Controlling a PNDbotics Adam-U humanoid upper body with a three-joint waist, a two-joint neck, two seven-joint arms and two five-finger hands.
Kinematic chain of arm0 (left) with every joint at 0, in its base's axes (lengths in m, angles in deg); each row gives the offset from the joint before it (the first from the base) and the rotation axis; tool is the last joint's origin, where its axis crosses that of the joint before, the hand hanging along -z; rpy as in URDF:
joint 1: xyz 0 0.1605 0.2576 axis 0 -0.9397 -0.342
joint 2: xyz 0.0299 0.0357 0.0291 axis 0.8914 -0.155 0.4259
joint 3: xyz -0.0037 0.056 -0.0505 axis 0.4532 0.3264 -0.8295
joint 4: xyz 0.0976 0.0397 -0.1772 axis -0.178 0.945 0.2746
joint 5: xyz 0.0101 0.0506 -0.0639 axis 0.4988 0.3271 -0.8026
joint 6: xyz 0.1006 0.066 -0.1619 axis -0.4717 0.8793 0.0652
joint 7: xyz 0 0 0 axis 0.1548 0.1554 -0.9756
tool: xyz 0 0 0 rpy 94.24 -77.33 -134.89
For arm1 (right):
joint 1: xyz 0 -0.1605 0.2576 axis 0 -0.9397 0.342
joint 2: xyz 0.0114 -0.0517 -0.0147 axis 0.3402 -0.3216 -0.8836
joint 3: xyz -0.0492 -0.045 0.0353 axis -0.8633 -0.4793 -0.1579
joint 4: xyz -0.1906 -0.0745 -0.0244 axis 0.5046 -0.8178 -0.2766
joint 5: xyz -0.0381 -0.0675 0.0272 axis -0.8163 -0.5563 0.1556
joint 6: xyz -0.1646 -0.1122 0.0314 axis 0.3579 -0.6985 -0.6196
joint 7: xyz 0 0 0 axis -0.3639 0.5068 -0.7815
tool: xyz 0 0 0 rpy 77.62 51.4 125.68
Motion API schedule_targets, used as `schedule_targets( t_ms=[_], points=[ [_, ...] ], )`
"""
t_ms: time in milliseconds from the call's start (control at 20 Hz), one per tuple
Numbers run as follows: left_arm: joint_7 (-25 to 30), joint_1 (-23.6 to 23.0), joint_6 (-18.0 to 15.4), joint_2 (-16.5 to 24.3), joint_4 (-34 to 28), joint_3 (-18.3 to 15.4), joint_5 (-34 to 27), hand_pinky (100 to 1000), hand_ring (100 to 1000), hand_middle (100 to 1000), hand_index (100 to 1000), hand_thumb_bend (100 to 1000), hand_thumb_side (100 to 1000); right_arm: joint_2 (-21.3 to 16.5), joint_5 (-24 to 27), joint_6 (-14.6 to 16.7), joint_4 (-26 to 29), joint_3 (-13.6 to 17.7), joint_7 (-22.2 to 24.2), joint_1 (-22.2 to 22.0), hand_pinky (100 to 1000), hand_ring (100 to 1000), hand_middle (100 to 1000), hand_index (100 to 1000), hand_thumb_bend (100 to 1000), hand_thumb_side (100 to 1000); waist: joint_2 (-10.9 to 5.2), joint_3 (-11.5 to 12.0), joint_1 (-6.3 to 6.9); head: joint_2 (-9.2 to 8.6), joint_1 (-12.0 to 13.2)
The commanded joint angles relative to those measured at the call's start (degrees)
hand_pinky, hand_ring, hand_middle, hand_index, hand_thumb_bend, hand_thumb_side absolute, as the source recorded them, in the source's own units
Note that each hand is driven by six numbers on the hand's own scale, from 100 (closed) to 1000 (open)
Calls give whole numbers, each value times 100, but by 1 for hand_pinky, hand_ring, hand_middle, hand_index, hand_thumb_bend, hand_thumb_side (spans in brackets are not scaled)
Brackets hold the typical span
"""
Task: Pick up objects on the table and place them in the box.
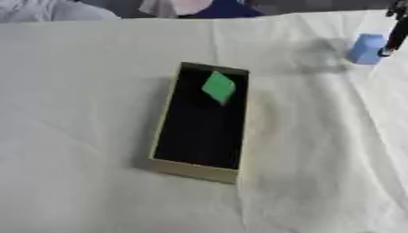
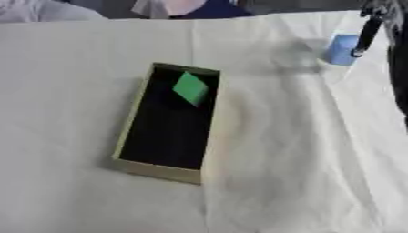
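Box [image 1: 195, 172] with black lining on a white cloth [image 1: 79, 113], 1 green block [image 1: 218, 87] inside its far end.
Right hand [image 2: 368, 32] touches a light-blue block [image 2: 343, 49] far right; its grasp cannot be told.

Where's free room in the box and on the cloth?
Box: dark floor bare from the green piece to the near wall. Cloth bare left, right and front of the box. Crowded: far right corner, right hand at the blue block.
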Motion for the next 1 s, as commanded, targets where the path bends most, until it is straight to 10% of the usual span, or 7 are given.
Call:
schedule_targets(
  t_ms=[50,600,1000],
  points=[
    [12,54,-10,132,-115,-63,-18,730,790,764,878,278,911,-42,-1,-74,39,56,-144,159,908,941,919,1000,393,100,-77,14,4,29,-8],
    [25,76,-15,106,-115,-58,-21,728,791,765,879,273,914,48,-97,-275,-111,107,-241,185,903,936,916,1000,352,100,18,45,68,4,-36],
    [27,74,-12,86,-115,-60,-21,728,791,765,879,270,917,103,-137,-557,-102,186,-364,168,867,892,829,959,150,100,44,54,93,-27,-39]
  ],
)
